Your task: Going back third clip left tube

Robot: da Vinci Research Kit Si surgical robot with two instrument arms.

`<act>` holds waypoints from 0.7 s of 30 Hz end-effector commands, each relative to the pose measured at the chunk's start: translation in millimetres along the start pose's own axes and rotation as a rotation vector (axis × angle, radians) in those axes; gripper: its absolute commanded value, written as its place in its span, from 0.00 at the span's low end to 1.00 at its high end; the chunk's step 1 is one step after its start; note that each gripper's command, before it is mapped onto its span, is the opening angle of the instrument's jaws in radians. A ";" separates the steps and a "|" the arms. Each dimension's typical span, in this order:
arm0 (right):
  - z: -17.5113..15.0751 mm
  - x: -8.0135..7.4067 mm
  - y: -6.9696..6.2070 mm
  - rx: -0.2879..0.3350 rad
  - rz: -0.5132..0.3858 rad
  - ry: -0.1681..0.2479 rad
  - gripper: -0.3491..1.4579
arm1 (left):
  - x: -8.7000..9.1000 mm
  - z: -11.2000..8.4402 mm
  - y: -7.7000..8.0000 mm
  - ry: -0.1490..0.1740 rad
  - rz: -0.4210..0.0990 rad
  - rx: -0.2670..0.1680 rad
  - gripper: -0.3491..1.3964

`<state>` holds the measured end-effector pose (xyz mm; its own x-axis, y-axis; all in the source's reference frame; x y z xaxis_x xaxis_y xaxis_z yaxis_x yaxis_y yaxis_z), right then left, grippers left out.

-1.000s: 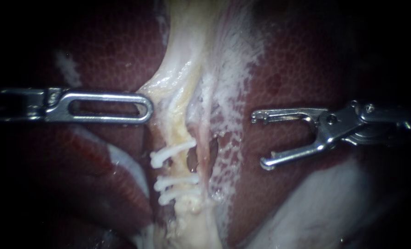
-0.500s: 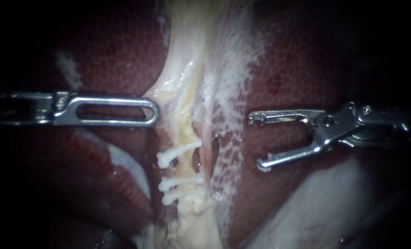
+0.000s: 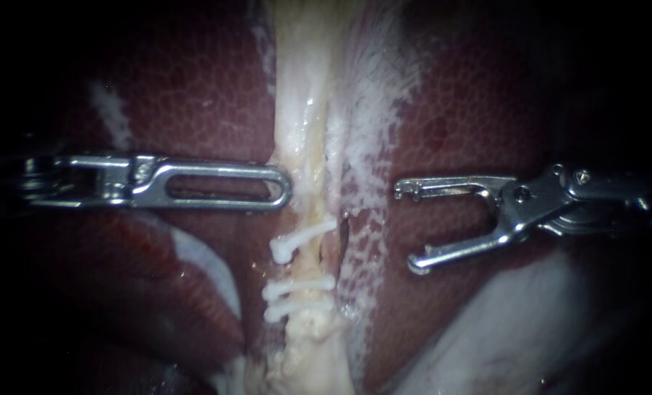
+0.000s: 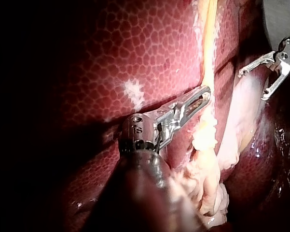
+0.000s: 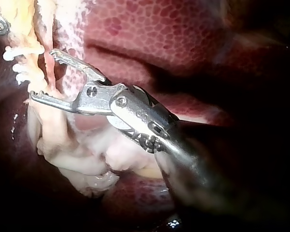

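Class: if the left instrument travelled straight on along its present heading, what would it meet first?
The left instrument would meet the left tube, just above the uppermost clip; its tip looks at the tube's edge, though depth is unclear.

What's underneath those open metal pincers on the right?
Mottled dark-red liver shows between the open jaws of the right instrument, nothing gripped. What lies directly beneath the metal is covered.
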<state>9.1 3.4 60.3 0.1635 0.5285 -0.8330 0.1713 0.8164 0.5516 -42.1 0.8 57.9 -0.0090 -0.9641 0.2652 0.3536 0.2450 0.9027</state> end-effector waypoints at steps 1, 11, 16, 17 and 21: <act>0.0 0.0 0.0 0.000 0.000 0.000 0.52 | 0.0 -0.1 0.0 0.000 0.000 0.000 0.00; 0.0 0.0 0.0 0.000 0.000 0.000 0.52 | -0.1 -0.3 0.0 0.001 0.000 0.001 0.00; -0.1 0.0 0.0 0.000 0.000 0.000 0.52 | -0.1 -0.3 0.0 0.001 0.000 0.001 0.00; -0.1 0.0 0.0 0.001 0.000 0.000 0.52 | -0.1 -0.3 0.0 0.001 0.000 0.001 0.00; -0.2 0.0 -0.1 0.001 0.000 0.000 0.52 | -0.1 -0.3 0.1 0.002 0.000 0.001 0.00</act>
<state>8.9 3.4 60.3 0.1641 0.5284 -0.8330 0.1723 0.8161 0.5516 -41.8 0.9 57.8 -0.0076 -0.9644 0.2645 0.3529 0.2449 0.9030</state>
